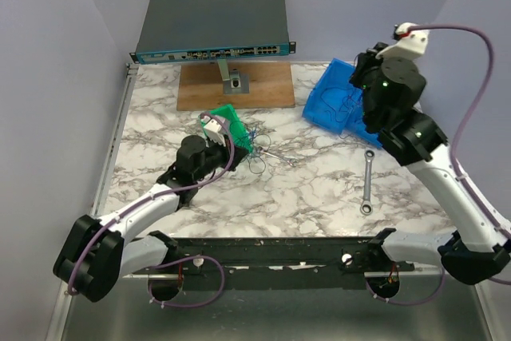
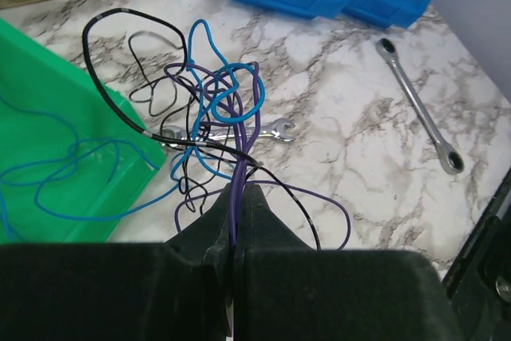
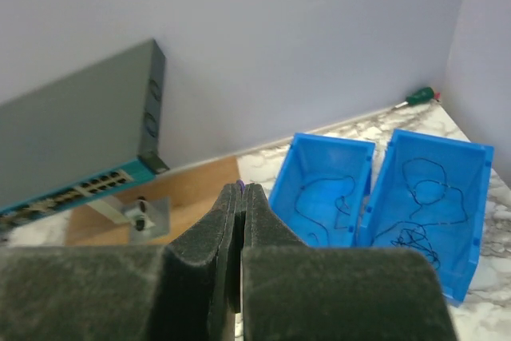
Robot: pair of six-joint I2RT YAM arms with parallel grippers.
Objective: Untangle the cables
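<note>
A grey switch (image 1: 214, 23) stood raised over a wooden board (image 1: 200, 89). Two blue bins (image 1: 319, 105) sat side by side, a wrench (image 1: 368, 182) near them on the marble worktop (image 1: 303, 193).

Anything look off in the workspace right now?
Yes: a small silver wrench lies inside the cables, strands crossing over it, beside the green bin. The left gripper is shut on a purple strand of that tangle, so pulling may drag or snag the wrench.
</note>
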